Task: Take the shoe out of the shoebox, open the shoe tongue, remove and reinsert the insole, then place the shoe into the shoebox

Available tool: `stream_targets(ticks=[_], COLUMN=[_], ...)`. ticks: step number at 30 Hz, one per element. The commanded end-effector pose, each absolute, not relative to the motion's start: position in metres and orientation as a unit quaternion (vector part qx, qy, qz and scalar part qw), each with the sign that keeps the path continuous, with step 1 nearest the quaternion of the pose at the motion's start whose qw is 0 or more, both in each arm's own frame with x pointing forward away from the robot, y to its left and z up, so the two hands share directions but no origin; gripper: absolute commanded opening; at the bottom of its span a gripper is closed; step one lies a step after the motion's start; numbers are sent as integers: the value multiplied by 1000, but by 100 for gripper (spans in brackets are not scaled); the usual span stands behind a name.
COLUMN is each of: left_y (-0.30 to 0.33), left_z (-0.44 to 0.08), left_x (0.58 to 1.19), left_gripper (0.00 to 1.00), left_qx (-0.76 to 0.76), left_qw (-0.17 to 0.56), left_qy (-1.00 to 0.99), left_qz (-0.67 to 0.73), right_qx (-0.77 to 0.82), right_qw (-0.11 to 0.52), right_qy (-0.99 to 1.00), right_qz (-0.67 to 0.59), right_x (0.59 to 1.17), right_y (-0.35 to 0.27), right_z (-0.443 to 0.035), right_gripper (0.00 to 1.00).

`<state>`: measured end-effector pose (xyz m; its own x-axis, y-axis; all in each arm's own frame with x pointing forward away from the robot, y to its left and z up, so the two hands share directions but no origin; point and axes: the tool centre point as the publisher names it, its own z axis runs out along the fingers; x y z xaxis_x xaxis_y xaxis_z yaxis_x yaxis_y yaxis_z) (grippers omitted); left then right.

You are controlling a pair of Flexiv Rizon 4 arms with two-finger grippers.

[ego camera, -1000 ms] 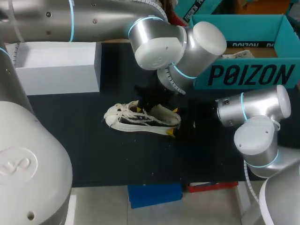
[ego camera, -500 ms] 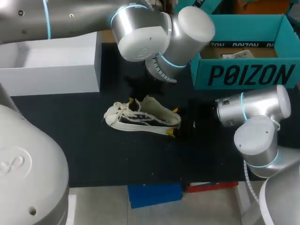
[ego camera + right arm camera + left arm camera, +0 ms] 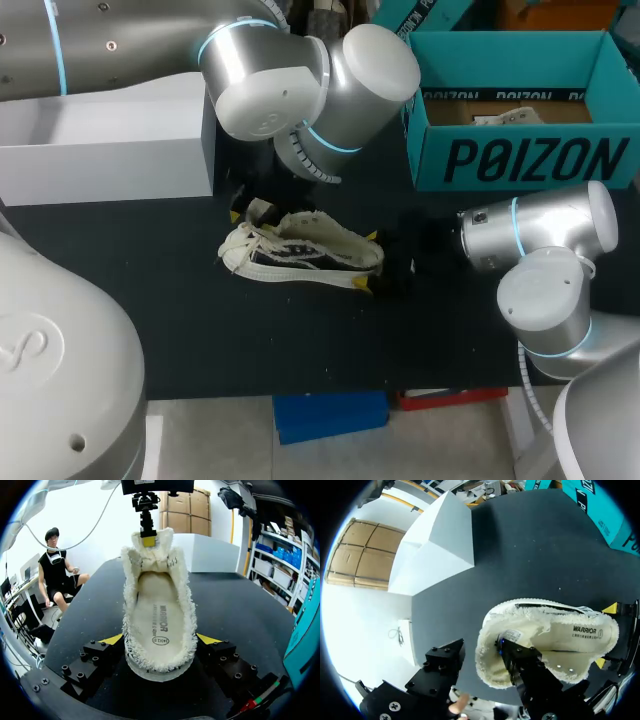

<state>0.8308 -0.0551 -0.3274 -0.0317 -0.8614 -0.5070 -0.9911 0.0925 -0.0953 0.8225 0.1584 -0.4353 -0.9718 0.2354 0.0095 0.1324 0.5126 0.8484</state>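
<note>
A cream fleece-lined shoe [image 3: 300,255] stands on its sole on the black table mat, toe to the left. My right gripper [image 3: 368,261] is shut on its heel, one yellow tip on each side. In the right wrist view the heel sits between its fingers [image 3: 112,639], and the insole [image 3: 159,615] lies flat inside the shoe [image 3: 131,600]. My left gripper [image 3: 245,212] hangs at the toe end by the raised tongue [image 3: 150,550]. In the left wrist view its fingers [image 3: 517,655] stand apart, one over the shoe's fuzzy rim [image 3: 487,660], the other outside the shoe.
The teal shoebox [image 3: 520,160] stands open at the back right with paper inside. A white box [image 3: 110,150] stands at the back left, close behind my left arm. Bare mat lies in front of the shoe.
My left arm has swung left from over the shoe's middle to its toe end, and its fingers have parted. The shoe and my right gripper have stayed put.
</note>
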Motion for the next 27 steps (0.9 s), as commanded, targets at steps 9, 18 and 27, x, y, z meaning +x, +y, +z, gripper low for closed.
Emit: stream_targets(ticks=[9,18,27], left_y=[-13,4,6], left_z=[-332,-350,-349], left_x=[827,824,828], left_gripper=[100,100,100], left_qx=[-677,-683,-677], left_qw=[214,211,222], left_qy=[688,678,681], left_qz=[150,171,167], right_qx=[108,108,108], right_qw=[54,54,54], right_qy=[869,869,869], right_qz=[481,481,481], right_x=[822,822,822], right_y=[158,158,158], right_z=[-437,-437,-437], right_gripper=[0,0,0])
